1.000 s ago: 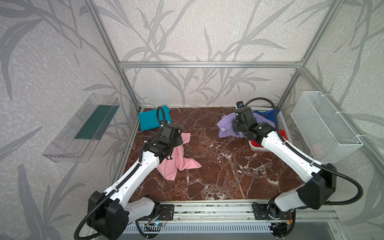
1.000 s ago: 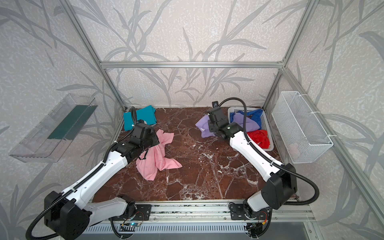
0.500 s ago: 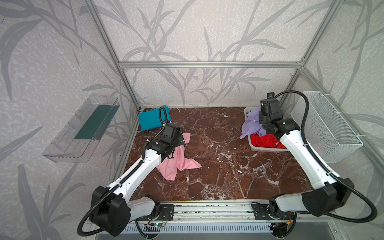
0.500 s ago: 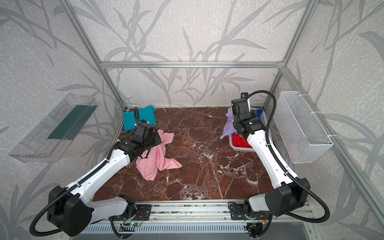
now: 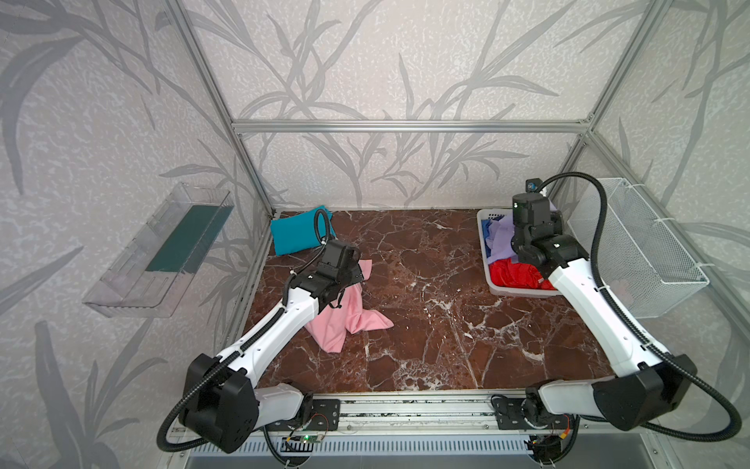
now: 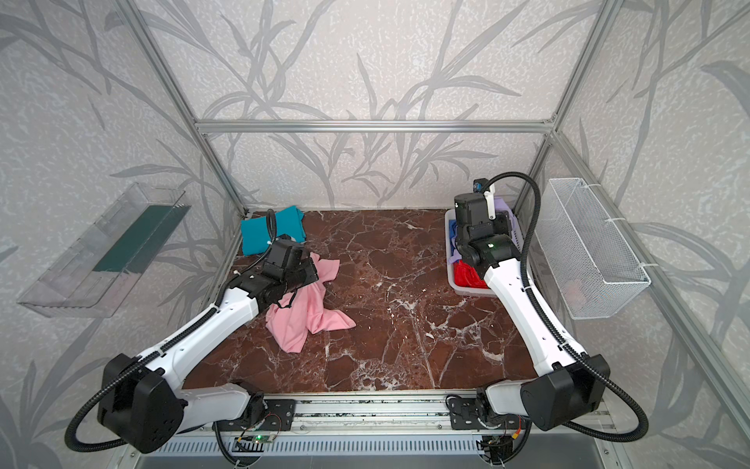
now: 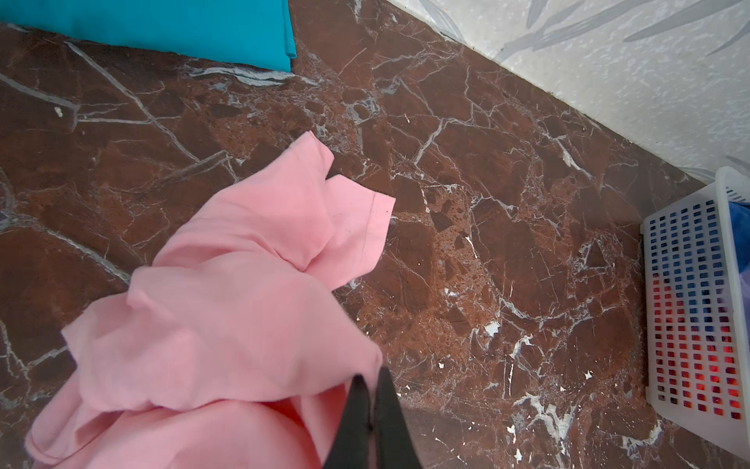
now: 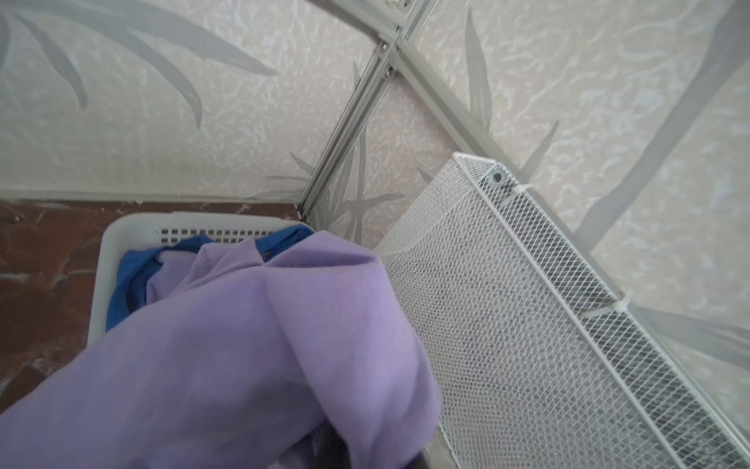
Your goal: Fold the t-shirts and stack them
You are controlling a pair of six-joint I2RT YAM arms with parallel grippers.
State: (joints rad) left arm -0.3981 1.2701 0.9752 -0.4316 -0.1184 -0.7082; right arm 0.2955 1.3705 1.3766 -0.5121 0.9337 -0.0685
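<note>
A crumpled pink t-shirt (image 5: 353,320) (image 6: 300,320) lies on the left of the marble table. My left gripper (image 7: 371,375) (image 5: 353,278) is shut on a raised fold of the pink t-shirt (image 7: 227,308). A folded teal t-shirt (image 5: 294,235) (image 7: 182,28) rests in the back left corner. My right gripper (image 5: 523,241) is over the white basket (image 5: 487,260) (image 8: 134,231), its fingers buried in a lavender t-shirt (image 8: 251,345) (image 5: 501,239) that it holds. A blue t-shirt (image 8: 138,268) and a red t-shirt (image 5: 515,274) (image 6: 466,276) lie in the basket.
A white wire-mesh bin (image 5: 633,243) (image 8: 527,325) hangs on the right wall, close beside my right gripper. A clear plastic shelf (image 5: 162,251) hangs on the left wall. Aluminium frame posts stand at the back corners.
My right arm has swung from the back middle of the table to the right, carrying the lavender t-shirt over the basket. The left arm has barely moved.
</note>
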